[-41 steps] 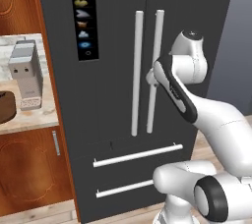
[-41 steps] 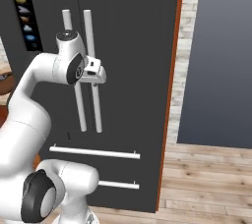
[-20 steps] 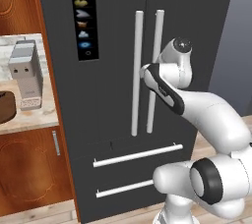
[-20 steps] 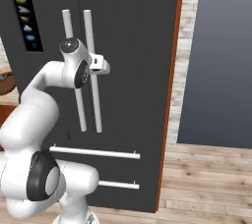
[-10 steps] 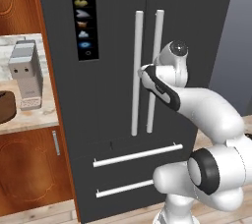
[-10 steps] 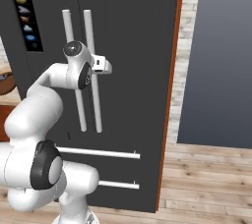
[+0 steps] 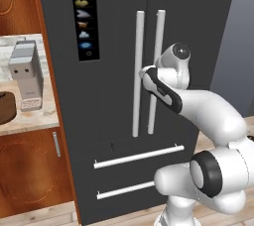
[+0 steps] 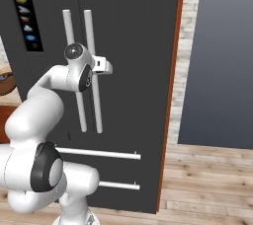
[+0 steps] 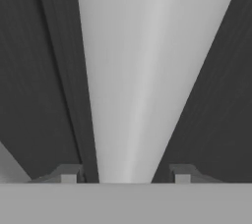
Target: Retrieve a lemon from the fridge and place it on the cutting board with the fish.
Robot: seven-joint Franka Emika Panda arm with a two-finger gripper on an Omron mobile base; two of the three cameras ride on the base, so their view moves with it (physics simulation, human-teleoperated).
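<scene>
Left base view: fridge [image 7: 114,121], tall, dark grey, doors shut, top cut off by the frame. Black icon panel [image 7: 83,17] on left door, column of small pictograms, no legible writing, no brand mark readable. Two long white vertical bar handles side by side at the door seam: left handle [image 7: 138,74] and right handle [image 7: 155,71]. Two white horizontal drawer handles [image 7: 139,156] below. Worktop [image 7: 30,118] at left, pale, cut off by the frame, carrying a grey boxy appliance [image 7: 26,75] of unclear kind and, beside it, the edge of a dark brown object [image 7: 7,107], mostly out of frame, identity not determinable. Brown wooden cabinet [image 7: 34,170] under the worktop.

Right base view: same fridge [image 8: 133,71] from the other side; icon panel [image 8: 25,14] at upper left, symbols too small to read. End effector [image 8: 97,67] level with the middle of the right handle [image 8: 94,78], fingertips hidden behind the hand.

Hand view: white bar of the right handle [image 9: 133,80] running up between the two dark fingertips [image 9: 69,173], close on either side of it; contact with the bar not discernible, so gripping or merely straddling cannot be told. Dark door surface on both sides, slightly blurred.

Lemon, cutting board, fish: location not determinable with doors shut.
</scene>
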